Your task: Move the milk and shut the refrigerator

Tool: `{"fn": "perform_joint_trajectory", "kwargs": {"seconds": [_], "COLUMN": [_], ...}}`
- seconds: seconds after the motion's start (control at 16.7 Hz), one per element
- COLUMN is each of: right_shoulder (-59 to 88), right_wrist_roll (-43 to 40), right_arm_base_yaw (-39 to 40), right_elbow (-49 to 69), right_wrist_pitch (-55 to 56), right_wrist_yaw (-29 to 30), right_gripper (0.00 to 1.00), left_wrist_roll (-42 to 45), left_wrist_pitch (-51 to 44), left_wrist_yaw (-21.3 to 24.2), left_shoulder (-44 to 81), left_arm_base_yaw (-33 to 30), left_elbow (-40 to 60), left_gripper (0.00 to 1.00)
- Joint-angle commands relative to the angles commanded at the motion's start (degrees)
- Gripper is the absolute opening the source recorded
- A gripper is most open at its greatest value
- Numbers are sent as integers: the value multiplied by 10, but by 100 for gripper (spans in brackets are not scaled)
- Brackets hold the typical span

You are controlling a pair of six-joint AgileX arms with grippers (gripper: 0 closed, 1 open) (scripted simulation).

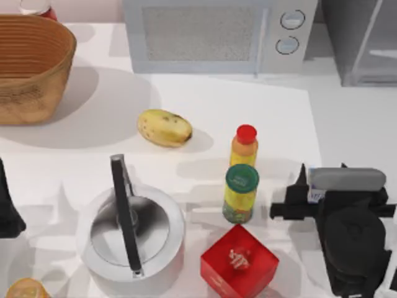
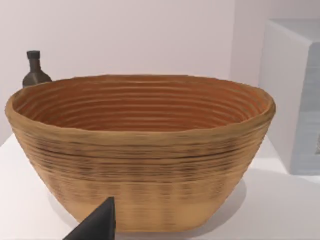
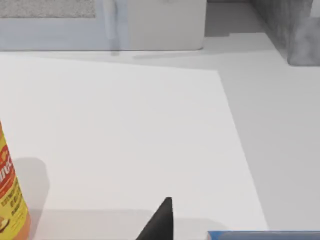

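We are gripping milk [image 1: 316,194] with right gripper [image 1: 313,197]; grasp unconfirmed, cannot tell. Risk: carton slipping, clipping jar [image 1: 240,194] en route to far-right refrigerator [image 1: 363,43]. Left gripper [image 1: 7,214] idling at left.

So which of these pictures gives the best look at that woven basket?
The left wrist view: the basket faces the camera nearly whole, showing its ribbed inside, rim and outer wall. The top view catches the basket at its far-left corner, cut off by the edge. The right wrist view looks toward the microwave instead.
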Motion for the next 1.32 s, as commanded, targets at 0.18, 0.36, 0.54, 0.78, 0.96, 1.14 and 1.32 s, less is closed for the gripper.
{"fn": "perform_joint_trajectory", "kwargs": {"seconds": [0.18, 0.36, 0.54, 0.78, 0.96, 1.14, 1.32], "right_shoulder": [0, 0, 0, 0, -2, -36, -91], "right_wrist_roll": [0, 0, 0, 0, 2, 24, 41], "right_arm_base_yaw": [0, 0, 0, 0, -1, -25, -42], "right_elbow": [0, 0, 0, 0, -1, -6, -4], "right_wrist_pitch": [0, 0, 0, 0, 0, 8, -15], "right_wrist_yaw": [0, 0, 0, 0, 1, 17, 25], "right_gripper": [25, 2, 0, 0, 0, 0, 0], "left_wrist_roll": [0, 0, 0, 0, 0, 0, 0], "left_wrist_pitch": [0, 0, 0, 0, 0, 0, 0], "left_wrist_yaw": [0, 0, 0, 0, 0, 0, 0], "left_shoulder": [0, 0, 0, 0, 0, 0, 0], "left_arm_base_yaw": [0, 0, 0, 0, 0, 0, 0], "left_elbow": [0, 0, 0, 0, 0, 0, 0], "left_gripper": [100, 100, 100, 100, 100, 100, 100]}}
